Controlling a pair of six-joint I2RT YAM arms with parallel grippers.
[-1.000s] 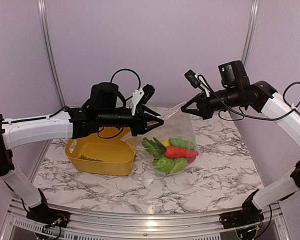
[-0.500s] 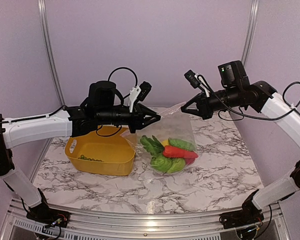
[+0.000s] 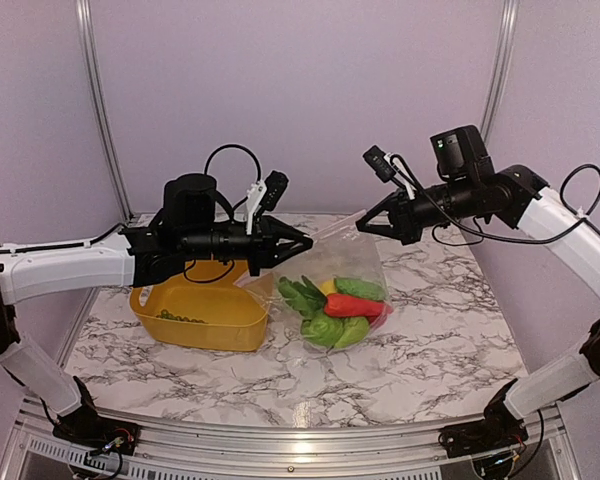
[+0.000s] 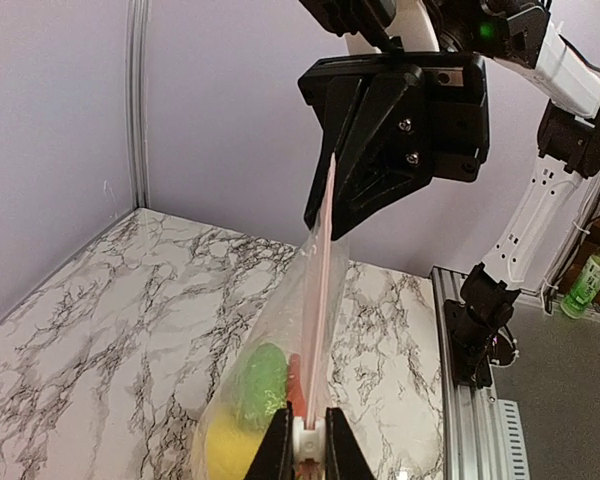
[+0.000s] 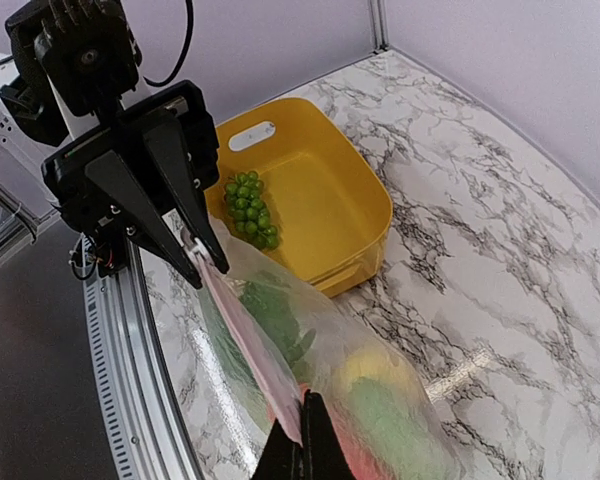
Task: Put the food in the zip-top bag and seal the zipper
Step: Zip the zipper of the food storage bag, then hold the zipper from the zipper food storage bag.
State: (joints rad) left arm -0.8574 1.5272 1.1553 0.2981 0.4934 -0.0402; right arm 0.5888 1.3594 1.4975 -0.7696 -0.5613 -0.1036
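Observation:
The clear zip-top bag point(image 3: 342, 262) hangs between my two grippers, its bottom resting on the marble table. Inside it lie the food pieces: an orange-red carrot point(image 3: 352, 303), green leafy pieces point(image 3: 302, 293) and a green and a yellow fruit point(image 4: 260, 380). The pinkish zipper point(image 3: 335, 229) is stretched taut from gripper to gripper, and also shows in the left wrist view point(image 4: 323, 260) and the right wrist view point(image 5: 245, 330). My left gripper point(image 3: 305, 242) point(image 4: 307, 425) is shut on the zipper's slider. My right gripper point(image 3: 365, 221) point(image 5: 303, 405) is shut on its right end.
A yellow plastic basket point(image 3: 215, 325) stands on the table left of the bag, under my left arm, with a bunch of small green grapes point(image 3: 180, 318) in it, also seen in the right wrist view point(image 5: 248, 196). Purple walls close in the back and sides.
My left gripper has drawn to the left, so the gap between the grippers has widened and the strip is pulled straighter. My right gripper has shifted slightly left.

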